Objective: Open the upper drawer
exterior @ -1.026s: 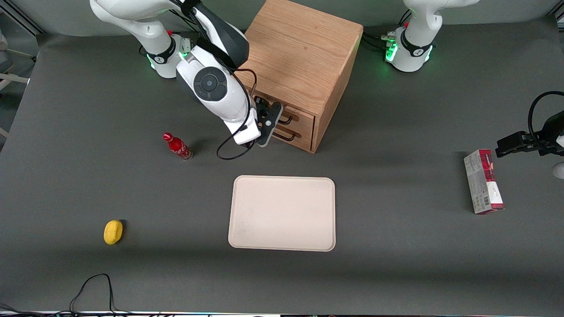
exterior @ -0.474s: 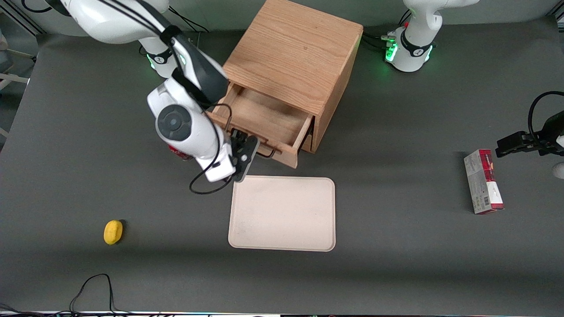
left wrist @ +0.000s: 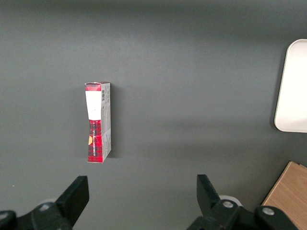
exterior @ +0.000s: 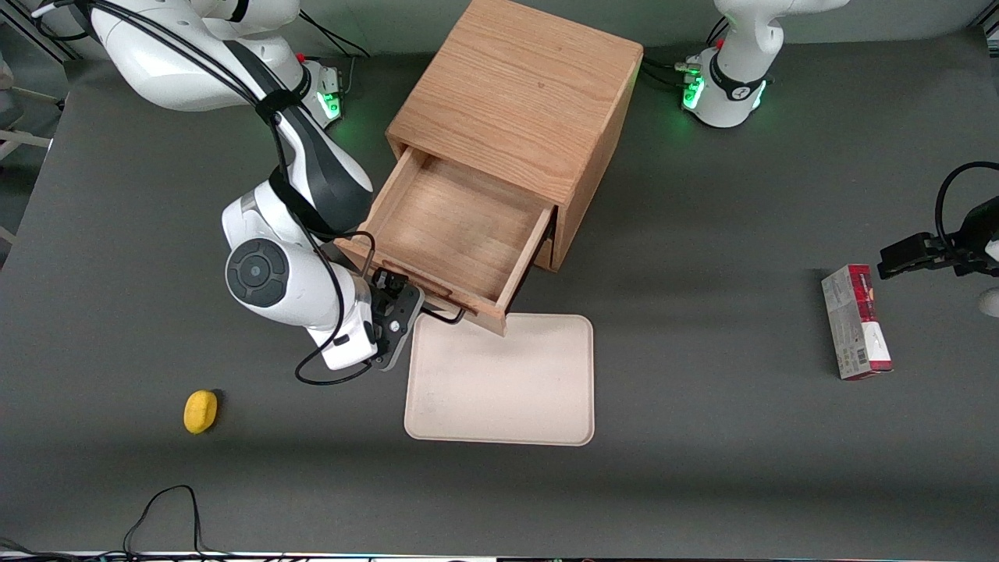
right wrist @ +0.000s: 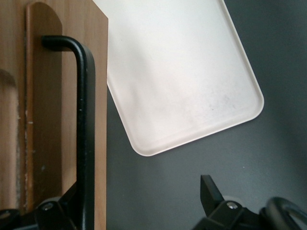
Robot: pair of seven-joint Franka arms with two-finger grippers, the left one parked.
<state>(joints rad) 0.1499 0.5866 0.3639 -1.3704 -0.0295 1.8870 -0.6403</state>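
Observation:
The upper drawer (exterior: 460, 226) stands pulled far out of the oak cabinet (exterior: 523, 94), and its pale wooden tray is empty. Its thin black wire handle (exterior: 443, 314) is on the front, which overhangs a corner of the beige tray. My right gripper (exterior: 399, 304) is at the handle's end nearest the working arm, in front of the drawer. In the right wrist view the handle (right wrist: 82, 120) runs along the oak drawer front (right wrist: 50, 120), just inside one finger (right wrist: 64, 211). The gripper (right wrist: 139, 206) is open wide, the other finger well clear. The lower drawer is hidden under the upper one.
A beige tray (exterior: 507, 382) lies flat, nearer the front camera than the drawer, and shows in the right wrist view (right wrist: 177, 76). A yellow object (exterior: 200, 410) lies toward the working arm's end. A red box (exterior: 856, 321) lies toward the parked arm's end (left wrist: 98, 122).
The upper drawer has slid from shut to far open, toward the front camera. My right gripper and arm moved the same way with the handle. The red bottle is now hidden by the arm.

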